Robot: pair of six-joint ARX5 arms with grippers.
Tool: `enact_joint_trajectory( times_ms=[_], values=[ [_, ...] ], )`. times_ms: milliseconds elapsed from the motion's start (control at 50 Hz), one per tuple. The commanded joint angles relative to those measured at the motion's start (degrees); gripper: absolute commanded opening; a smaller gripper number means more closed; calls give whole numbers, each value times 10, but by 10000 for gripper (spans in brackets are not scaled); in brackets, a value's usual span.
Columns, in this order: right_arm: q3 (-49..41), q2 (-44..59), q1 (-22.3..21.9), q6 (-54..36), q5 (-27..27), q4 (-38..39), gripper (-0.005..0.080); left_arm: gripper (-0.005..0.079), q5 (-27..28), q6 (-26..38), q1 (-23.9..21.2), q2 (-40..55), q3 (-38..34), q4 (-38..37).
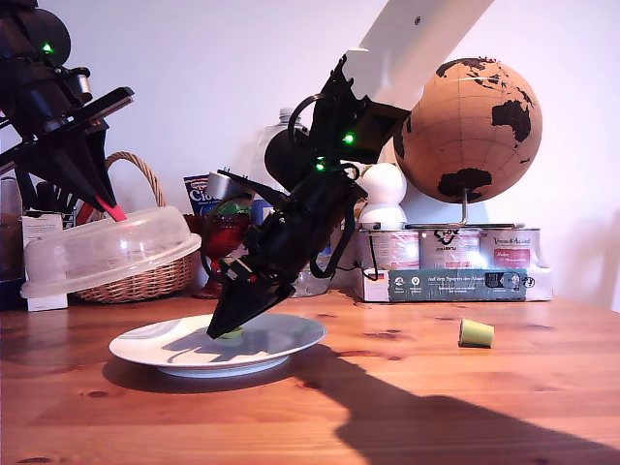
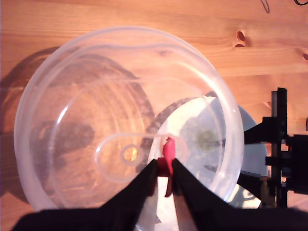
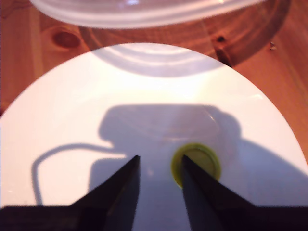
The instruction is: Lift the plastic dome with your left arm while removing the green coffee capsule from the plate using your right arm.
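The plastic dome (image 1: 107, 247) hangs tilted above the table at the exterior view's left, off the plate. My first gripper (image 2: 164, 166) is shut on its red tab (image 2: 168, 149). The white plate (image 1: 145, 349) lies on the wood. My second gripper (image 3: 158, 163) is open with its tips just above the plate. A small round green disc (image 3: 196, 165) lies just outside the gap, against one finger (image 3: 190, 183). The pale green coffee capsule (image 1: 476, 333) lies on the table toward the exterior view's right, well away from the plate.
A wicker basket (image 1: 145, 276) stands behind the dome. Jars, tins and boxes (image 1: 455, 262) line the back, with a cork globe (image 1: 472, 131) above them. The second arm's white link (image 1: 417, 39) slants down from the top.
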Motion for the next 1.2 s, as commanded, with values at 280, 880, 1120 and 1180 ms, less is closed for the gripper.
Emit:
enact_joint_trajectory(
  times_ms=[280,880,1120,1180],
  values=[
    [-2,22,5,-1,1,-3,173,-22,5,6,-1,-12,10,2],
    [-2,22,6,0,0,-5,-13,-22,4,6,-1,-12,10,3],
    [2,16,7,6,4,-8,-13,-22,4,6,-1,-12,10,4],
    [12,14,7,6,9,-16,-13,-22,4,6,-1,-12,10,5]
  ],
)
